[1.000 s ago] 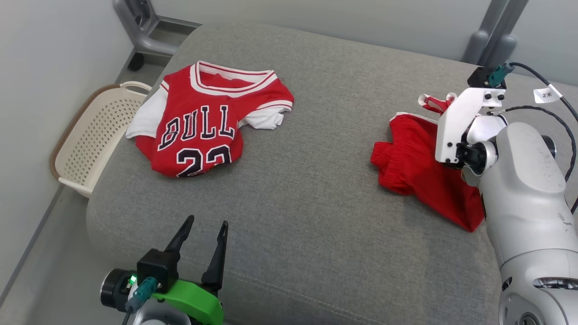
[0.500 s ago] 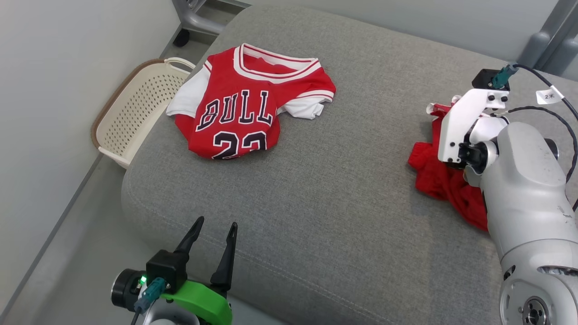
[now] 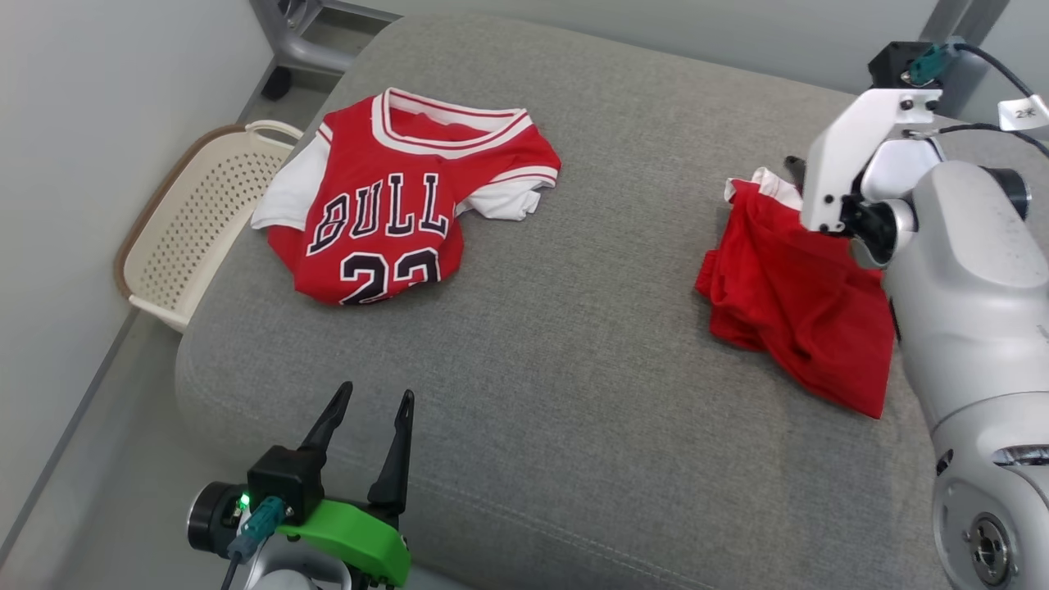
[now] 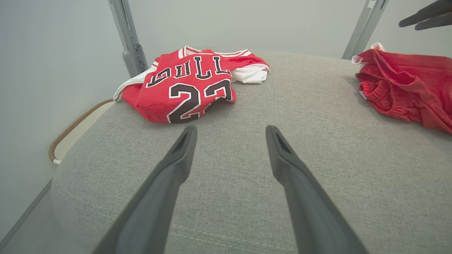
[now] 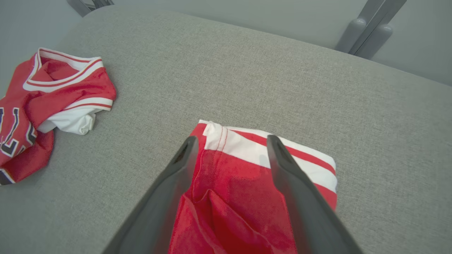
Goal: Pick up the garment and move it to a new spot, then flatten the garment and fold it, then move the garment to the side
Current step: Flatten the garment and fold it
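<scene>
Released: right gripper (image 5: 229, 141) has spread clear of the red shorts (image 3: 799, 303).
Shorts lie crumpled on the grey cushion (image 3: 590, 385), right side. Soft, light, limp fabric: pinch the white-striped hem. Left gripper (image 3: 375, 393) idle, spread.

Bright, even, diffuse light from above, going by the shade; no hard shadows. Soft shade under jersey's (image 3: 385, 221) near edge & along shorts' (image 3: 795, 303) left edge on the cushion (image 3: 574, 369). No glare on cloth; mild sheen on right arm's silver shell (image 3: 975, 270). Green LED (image 3: 243, 499) glows by left hand (image 3: 378, 391). Head view sharp throughout. Wrist views wide-angle: poles (image 4: 129, 38) lean outward twd edges, cushion's far edge bows. Fingers (image 4: 169, 183) go soft close to lens, esp. at btm; weave crisp mid-frame. Reds v. saturated.
</scene>
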Robot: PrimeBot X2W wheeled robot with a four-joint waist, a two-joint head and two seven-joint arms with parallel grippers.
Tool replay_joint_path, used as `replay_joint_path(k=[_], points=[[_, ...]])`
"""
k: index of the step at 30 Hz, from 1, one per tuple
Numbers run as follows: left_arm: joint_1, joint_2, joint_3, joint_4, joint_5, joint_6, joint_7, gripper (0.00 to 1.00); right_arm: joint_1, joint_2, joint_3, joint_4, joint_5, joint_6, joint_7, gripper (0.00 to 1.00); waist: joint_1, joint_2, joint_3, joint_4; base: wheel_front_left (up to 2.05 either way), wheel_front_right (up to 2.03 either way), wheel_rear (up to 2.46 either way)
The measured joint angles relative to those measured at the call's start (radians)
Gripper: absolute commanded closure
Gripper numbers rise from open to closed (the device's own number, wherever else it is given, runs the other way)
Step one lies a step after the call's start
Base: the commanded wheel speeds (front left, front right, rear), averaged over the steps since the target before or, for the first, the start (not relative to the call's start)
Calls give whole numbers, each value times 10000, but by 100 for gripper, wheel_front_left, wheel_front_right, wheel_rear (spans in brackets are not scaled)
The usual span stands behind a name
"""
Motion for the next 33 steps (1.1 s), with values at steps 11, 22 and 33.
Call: replay_joint_path(k=[11, 22, 33], points=[[3, 127, -23, -82, -73, 36, 15, 0, 1842, -1024, 558, -656, 617, -2, -529, 100, 0, 0, -300, -877, 0, 0, 0], [-10, 244, -90, -297, -67, 98, 104, 0, 2906, -566, 1068, -1005, 1371, -2, -932, 100, 0, 0, -238, -791, 0, 0, 0], [-1, 322, -232, -311, -84, 121, 184, 0, 3028, -44, 1910, -888, 1758, -2, -978, 100, 0, 0, -326, -417, 0, 0, 0]])
